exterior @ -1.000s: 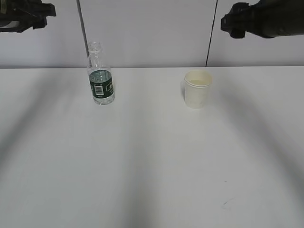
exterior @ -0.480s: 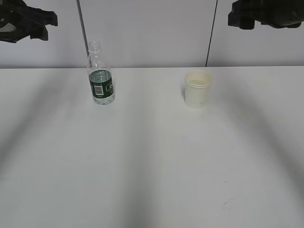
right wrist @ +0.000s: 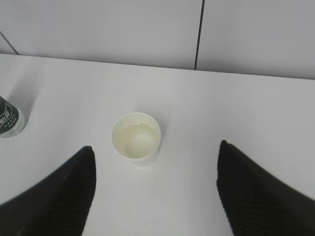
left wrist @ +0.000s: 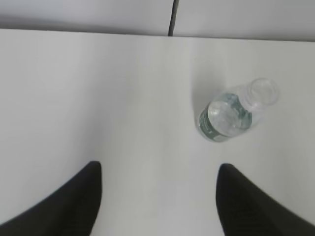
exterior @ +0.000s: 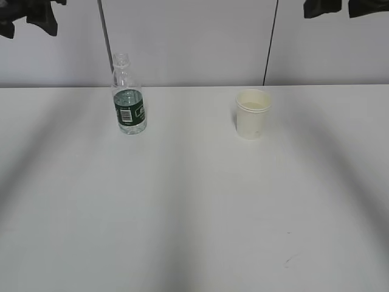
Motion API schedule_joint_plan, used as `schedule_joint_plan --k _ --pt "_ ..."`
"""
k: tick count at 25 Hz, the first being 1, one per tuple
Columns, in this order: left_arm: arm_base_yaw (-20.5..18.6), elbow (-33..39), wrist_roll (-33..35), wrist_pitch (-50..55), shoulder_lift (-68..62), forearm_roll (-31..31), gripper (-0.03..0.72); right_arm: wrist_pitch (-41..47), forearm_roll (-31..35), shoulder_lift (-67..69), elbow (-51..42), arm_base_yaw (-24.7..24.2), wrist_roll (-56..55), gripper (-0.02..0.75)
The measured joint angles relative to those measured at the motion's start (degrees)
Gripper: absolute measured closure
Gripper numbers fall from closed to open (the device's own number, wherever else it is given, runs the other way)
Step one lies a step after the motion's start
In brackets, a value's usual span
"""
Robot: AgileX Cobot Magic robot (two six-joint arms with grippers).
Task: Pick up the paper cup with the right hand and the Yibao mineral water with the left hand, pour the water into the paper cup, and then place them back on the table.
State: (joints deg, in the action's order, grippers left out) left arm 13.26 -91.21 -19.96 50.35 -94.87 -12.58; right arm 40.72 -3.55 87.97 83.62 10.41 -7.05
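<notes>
The Yibao mineral water (exterior: 128, 97), a small clear capless bottle with a dark green label, stands upright on the white table (exterior: 194, 207) at the back left; it also shows in the left wrist view (left wrist: 231, 115). The cream paper cup (exterior: 252, 113) stands upright at the back right and shows from above in the right wrist view (right wrist: 136, 139). My left gripper (left wrist: 157, 169) is open and empty, high above the table, with the bottle ahead and to its right. My right gripper (right wrist: 155, 152) is open and empty, high above, with the cup just ahead and slightly left.
A white wall runs behind the table with two thin dark vertical lines (exterior: 270, 42). Both arms show only as dark shapes at the top corners of the exterior view (exterior: 27, 15). The bottle's edge also shows in the right wrist view (right wrist: 9, 123).
Both arms have risen; their dark shapes moved up toward the top edge of the exterior view. The bottle and the cup have not moved.
</notes>
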Motion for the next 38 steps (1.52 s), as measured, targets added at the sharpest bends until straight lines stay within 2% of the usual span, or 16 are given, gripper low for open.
schedule_joint_plan --k 7,10,16,22,25,34,38 --pt "0.0 -9.2 3.7 16.1 -2.8 1.8 0.239 21.7 1.0 4.5 12.9 0.0 0.0 0.143" --pt "0.0 -10.7 4.2 20.0 -3.5 1.9 0.239 29.0 1.5 6.8 17.9 0.0 -0.5 0.143" --pt "0.0 -10.8 4.9 21.0 -3.9 2.3 0.239 30.6 2.7 10.0 22.1 0.0 -1.0 0.143" --pt "0.0 -10.2 7.6 21.0 -3.3 7.2 0.239 31.0 2.9 9.3 21.7 0.0 -1.1 0.143" --pt "0.0 -5.2 8.4 20.8 0.0 7.8 0.239 31.0 2.9 5.3 17.6 0.0 -1.1 0.143" --pt "0.0 18.4 8.6 21.0 22.1 6.6 0.239 31.1 2.9 -16.6 -4.5 0.0 -1.1 0.143" --pt "0.0 24.9 8.6 21.2 31.8 6.2 0.239 31.2 2.9 -26.5 -14.1 0.0 -1.1 0.143"
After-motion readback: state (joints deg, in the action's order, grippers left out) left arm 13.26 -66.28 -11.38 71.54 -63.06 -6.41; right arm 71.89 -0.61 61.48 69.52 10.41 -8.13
